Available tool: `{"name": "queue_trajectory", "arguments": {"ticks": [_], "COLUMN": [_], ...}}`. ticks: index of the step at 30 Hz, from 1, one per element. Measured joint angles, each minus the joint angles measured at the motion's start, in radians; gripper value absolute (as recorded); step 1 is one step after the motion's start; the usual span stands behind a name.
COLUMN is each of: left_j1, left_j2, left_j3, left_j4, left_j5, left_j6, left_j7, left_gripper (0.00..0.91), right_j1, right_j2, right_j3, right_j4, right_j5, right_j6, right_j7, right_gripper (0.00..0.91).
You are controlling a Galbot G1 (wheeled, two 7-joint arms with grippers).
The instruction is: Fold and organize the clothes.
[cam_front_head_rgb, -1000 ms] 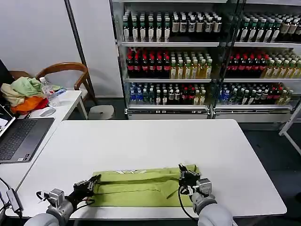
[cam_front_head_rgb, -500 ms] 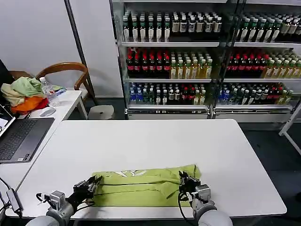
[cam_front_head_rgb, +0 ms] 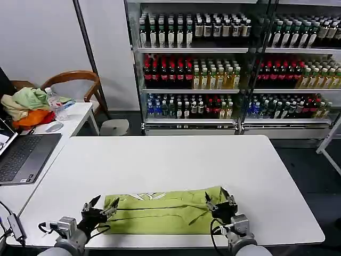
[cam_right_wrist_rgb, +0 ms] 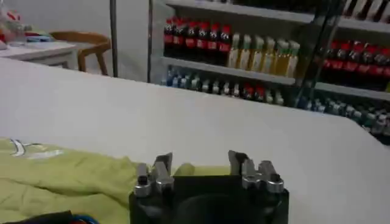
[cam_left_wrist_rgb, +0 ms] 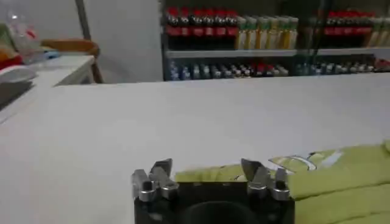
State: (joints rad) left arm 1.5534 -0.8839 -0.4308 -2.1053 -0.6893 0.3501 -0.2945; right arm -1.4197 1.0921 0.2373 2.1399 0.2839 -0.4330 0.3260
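T-shirt (cam_front_head_rgb: 162,212): lime yellow-green, folded into a long flat band lying left-right on the white tabletop (cam_front_head_rgb: 176,165), near its front edge; faint white print showing at the band's far edge, left of centre. Also seen in left wrist view (cam_left_wrist_rgb: 341,182) and right wrist view (cam_right_wrist_rgb: 67,179).
Left gripper (cam_front_head_rgb: 99,207): at the band's left end, low over the tabletop; jaws spread wide, holding nothing; one fingertip over the fabric's left edge, the other out over bare tabletop. Contact w/ fabric: cannot tell. In left wrist view (cam_left_wrist_rgb: 206,173) the jaws stand well apart, w/ the shirt's edge just beyond them.
Right gripper (cam_front_head_rgb: 219,200): at the band's right end, jaws wide, holding nothing; fingertips over the shirt's right edge. In right wrist view (cam_right_wrist_rgb: 198,164) the jaws stand apart, fabric beside and behind them.
Tabletop: white, rectangular; shirt lies in the near part, far part bare.
Side desk (cam_front_head_rgb: 80,113): to the robot's left, beyond the tabletop's corner; carries a laptop (cam_front_head_rgb: 21,157), a mouse (cam_front_head_rgb: 53,126), a water bottle (cam_front_head_rgb: 55,104) and a heap of pale green, cream and orange garments (cam_front_head_rgb: 27,106).
Chair (cam_front_head_rgb: 77,80): wooden, behind the side desk.
Background: glass-fronted coolers (cam_front_head_rgb: 234,64) w/ rows of bottled drinks.
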Motion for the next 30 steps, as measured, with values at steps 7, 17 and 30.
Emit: {"name": "queue_trajectory", "arguments": {"ticks": [7, 17, 30], "left_j1": [-0.014, -0.05, -0.059], "left_j2": [-0.024, -0.043, -0.044], "left_j3": [0.069, 0.132, 0.171], "left_j4": [0.008, 0.052, 0.062], "left_j5": [-0.005, -0.022, -0.027], "left_j6": [-0.028, -0.046, -0.055], "left_j7": [-0.111, -0.207, -0.253], "left_gripper": [0.907, 0.564, 0.04], "right_j1": [-0.038, -0.057, -0.072], "right_j2": [0.01, 0.019, 0.03], "right_j3": [0.037, 0.053, 0.06], "right_j4": [0.021, 0.022, 0.001], "right_j5": [-0.03, -0.065, -0.102], "right_j6": [0.025, 0.041, 0.056], "right_j7": [0.007, 0.017, 0.032], "right_gripper": [0.907, 0.907, 0.907]}}
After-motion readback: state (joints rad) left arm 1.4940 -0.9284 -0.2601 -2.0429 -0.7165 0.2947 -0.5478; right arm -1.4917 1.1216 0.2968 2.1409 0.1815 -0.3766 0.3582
